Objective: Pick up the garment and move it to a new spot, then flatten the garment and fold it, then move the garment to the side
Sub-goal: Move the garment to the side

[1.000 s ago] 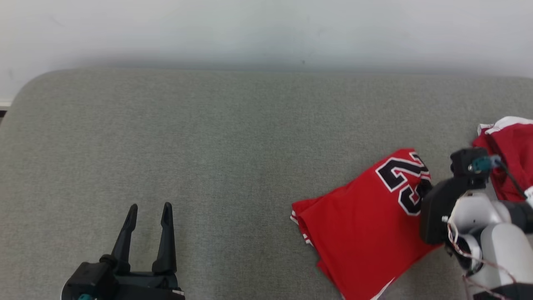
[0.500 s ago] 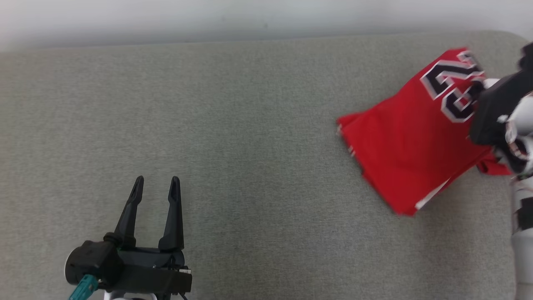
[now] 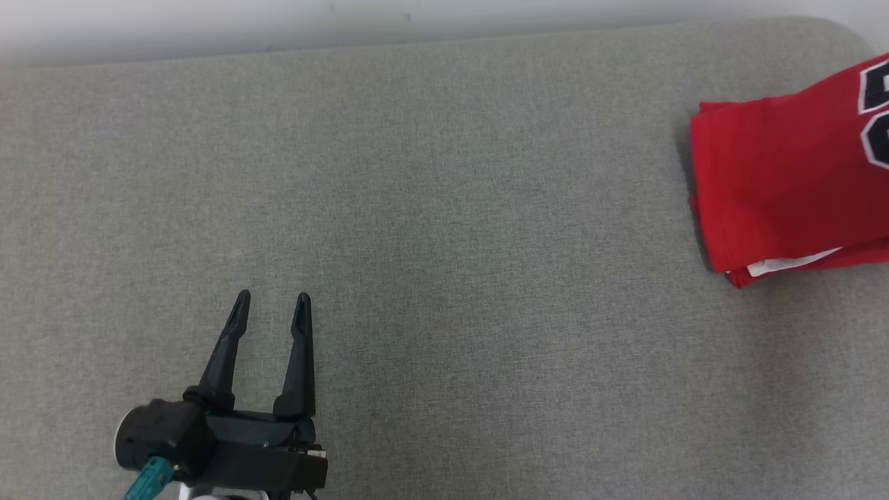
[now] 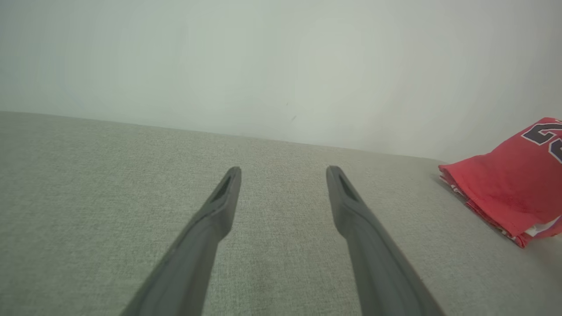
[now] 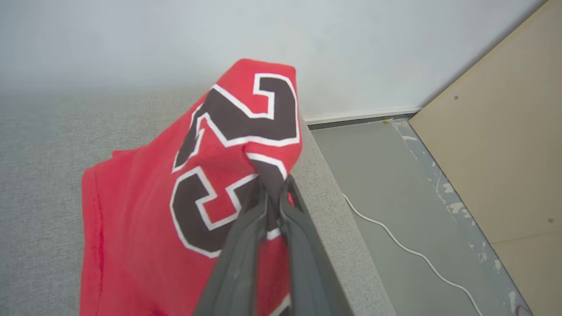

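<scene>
While my right end effector (image 5: 276, 186) is clamped on the garment (image 5: 145, 210) right at the dark numerals, the red cloth lies bunched at the far right end of the grey desk (image 3: 444, 208), cut off by the head view's right edge. Its folded lower end seems to rest on the fabric top, though I cannot be sure. My left end effector (image 3: 273, 298) hovers well apart, fingers spread, holding nothing.

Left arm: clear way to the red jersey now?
Probably, path-wise: nothing lies on the grey fabric surface between the open left gripper and the jersey. But it's far across at the right edge, and the right gripper pinches it.
</scene>
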Robot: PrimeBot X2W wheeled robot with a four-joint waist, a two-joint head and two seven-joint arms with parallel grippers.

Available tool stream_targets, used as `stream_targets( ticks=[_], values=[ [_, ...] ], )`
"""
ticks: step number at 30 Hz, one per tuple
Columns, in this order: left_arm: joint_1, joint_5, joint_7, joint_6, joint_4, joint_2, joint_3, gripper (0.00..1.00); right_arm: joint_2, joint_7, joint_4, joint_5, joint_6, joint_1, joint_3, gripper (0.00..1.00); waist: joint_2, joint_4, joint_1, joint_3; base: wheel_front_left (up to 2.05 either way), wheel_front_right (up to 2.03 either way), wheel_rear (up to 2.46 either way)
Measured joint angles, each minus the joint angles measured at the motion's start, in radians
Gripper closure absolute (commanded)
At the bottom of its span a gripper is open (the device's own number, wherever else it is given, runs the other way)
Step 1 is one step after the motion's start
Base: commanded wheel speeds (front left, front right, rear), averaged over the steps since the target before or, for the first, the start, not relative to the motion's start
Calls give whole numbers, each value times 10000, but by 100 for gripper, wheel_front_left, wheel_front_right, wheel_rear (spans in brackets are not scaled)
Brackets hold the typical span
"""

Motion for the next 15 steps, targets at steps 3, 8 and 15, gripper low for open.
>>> stream_targets(
  ticks=[3, 8, 15],
  values=[
    [-71, 71, 0, 0, -8, 115, -81, 0, -226, -322, 345, -571, 0, -119, -86, 100, 0, 43, -1, 172, 0, 0, 0],
    [-201, 71, 2, 0, -21, 301, -171, 0, -581, -1101, 872, -1457, 0, -239, -426, 100, 0, 203, 0, 498, 0, 0, 0],
    [-382, 69, 0, 0, -63, 508, -347, 0, -963, -2090, 1649, -2571, 0, -412, -838, 100, 0, 528, 0, 896, 0, 0, 0]
  ],
)
